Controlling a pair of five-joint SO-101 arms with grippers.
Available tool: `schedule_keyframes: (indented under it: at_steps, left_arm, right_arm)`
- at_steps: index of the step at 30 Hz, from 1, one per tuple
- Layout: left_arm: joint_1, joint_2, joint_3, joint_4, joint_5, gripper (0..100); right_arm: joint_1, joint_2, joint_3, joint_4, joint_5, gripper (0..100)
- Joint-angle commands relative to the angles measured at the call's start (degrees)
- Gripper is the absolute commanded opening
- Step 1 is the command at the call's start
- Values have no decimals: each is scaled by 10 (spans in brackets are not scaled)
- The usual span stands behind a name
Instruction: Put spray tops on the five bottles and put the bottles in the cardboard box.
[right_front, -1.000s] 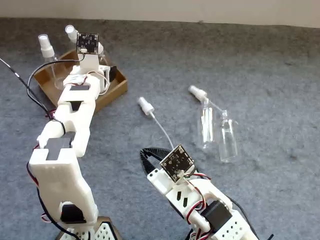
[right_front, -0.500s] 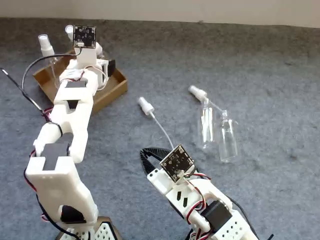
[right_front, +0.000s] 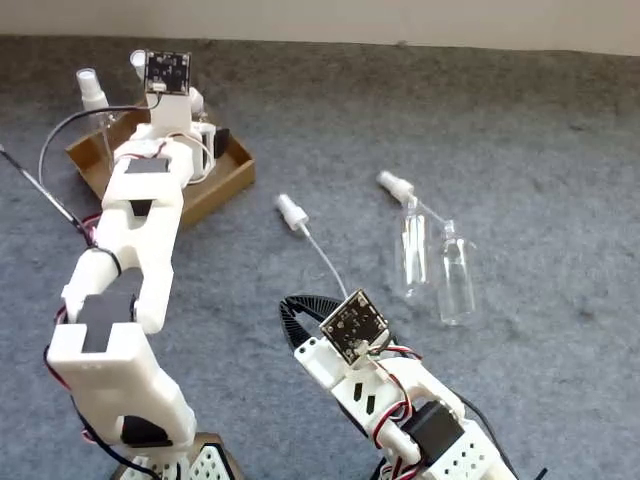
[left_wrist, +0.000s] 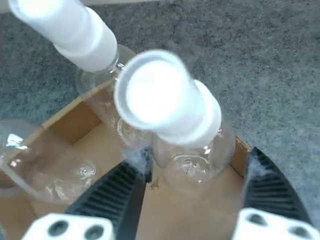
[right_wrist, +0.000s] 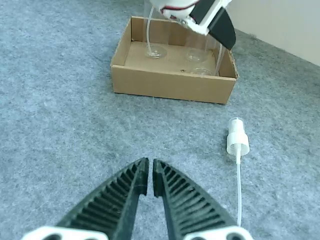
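Three capped bottles stand in the box, at 10 o'clock on the bench. Left pincer is over the box, spread, with one finger on either side of one of them. Cannot tell if either finger touches the glass. Right pincer sits low at 6 o'clock, pressed nearly together with a hairline gap, pinching nothing. Loose top lies near bench centre, ahead of the right pincer, tube trailing toward 5 o'clock. Two other bottles lie side by side at 3 o'clock, necks toward 12. Second top is at the neck end of the one nearer centre; seated or not, cannot tell.
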Motion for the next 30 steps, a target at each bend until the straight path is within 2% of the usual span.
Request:
schedule_keyframes:
  at_steps: [1,21,30]
  left_arm:
    - [-8,-62,-17,8,-2,256]
    - [-9,-72,-22,9,-2,256]
    - [-9,-138,3,17,-2,256]
  right_arm:
    - [6,-2,95,5,4,19]
    - [6,-2,95,5,4,19]
    - [6,-2,95,5,4,19]
